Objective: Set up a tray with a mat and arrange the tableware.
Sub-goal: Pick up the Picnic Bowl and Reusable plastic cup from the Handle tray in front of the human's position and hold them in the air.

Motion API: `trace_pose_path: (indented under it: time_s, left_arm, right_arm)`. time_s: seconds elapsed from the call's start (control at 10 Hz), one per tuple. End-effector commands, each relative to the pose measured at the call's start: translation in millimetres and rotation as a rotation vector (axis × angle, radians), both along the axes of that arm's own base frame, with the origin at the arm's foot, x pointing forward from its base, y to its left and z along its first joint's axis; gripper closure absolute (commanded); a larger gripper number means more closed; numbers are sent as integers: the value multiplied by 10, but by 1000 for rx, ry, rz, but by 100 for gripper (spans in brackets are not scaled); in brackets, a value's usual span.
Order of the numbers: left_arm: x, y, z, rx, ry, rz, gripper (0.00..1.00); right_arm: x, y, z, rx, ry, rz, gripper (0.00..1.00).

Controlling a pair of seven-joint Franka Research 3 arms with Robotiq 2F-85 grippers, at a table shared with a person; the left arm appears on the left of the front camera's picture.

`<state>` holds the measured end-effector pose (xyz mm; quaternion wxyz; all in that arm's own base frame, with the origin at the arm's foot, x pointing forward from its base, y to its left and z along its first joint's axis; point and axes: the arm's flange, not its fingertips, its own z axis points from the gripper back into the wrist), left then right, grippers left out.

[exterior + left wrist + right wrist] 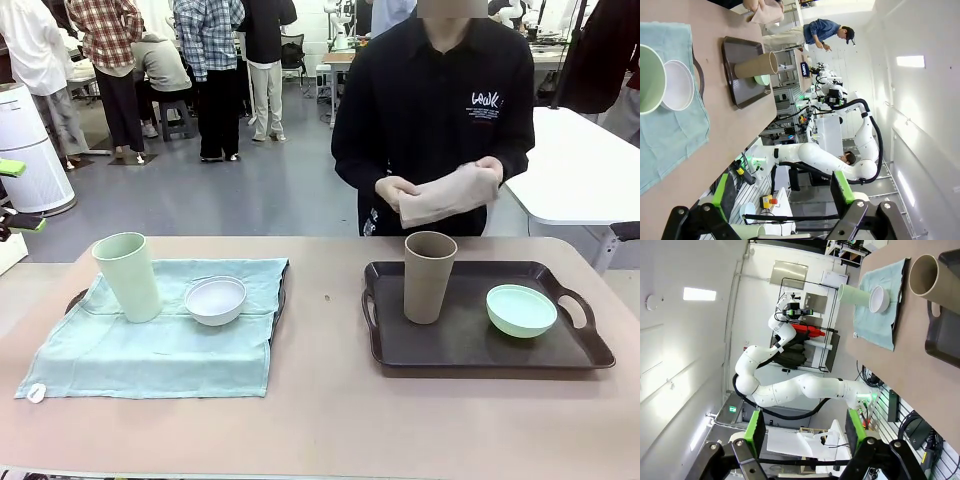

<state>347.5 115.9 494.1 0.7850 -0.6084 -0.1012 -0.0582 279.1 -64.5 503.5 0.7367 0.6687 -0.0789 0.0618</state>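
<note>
Between the left fingers: nothing. I saw the left gripper [780, 202] released, its green pads [720, 192] spread wide, hanging in the air off the table's [330, 420] end, well away from the bare tray [480, 362].
Between the right fingers: nothing either. The right gripper [805, 437] was slack and wide, pads [756, 429] parted, off the table on the bare tray's side.
Bare tray: dark and two-handled, it lay flat on the table's right half.
Tan-brown tumbler [428, 275]: it stood upright inside the bare tray, toward its left end.
Mint green bowl [521, 308]: it sat mouth up in the bare tray, to the right of the tan-brown tumbler and apart from it.
Mat [150, 345]: a pale teal cloth lay left of the bare tray, with a strip of table between them. It was spread over a second dark tray [75, 300], whose handles peeped out at the sides. The cloth's near part lay on the tabletop.
White bowl [216, 298]: it sat on the mat, on the side toward the bare tray.
Pale green tumbler [128, 275]: it stood upright on the mat, just beside the white bowl and on the side away from the bare tray.
Person: they stood across the table behind the bare tray, with both hands [395, 190] holding a folded beige cloth [445, 195] above its far edge.
</note>
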Motion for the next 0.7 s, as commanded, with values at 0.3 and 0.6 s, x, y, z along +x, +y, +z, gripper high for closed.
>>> trace_pose_path:
  time_s: [0.3,0.6]
  left_arm:
    - [0,0,0,0,0,0,0]
    - [4,-1245,884,289,-698,2,0]
  right_arm:
    - [106,-103,76,-319,2,-231,15]
    - [199,38,772,-905,-35,-352,15]
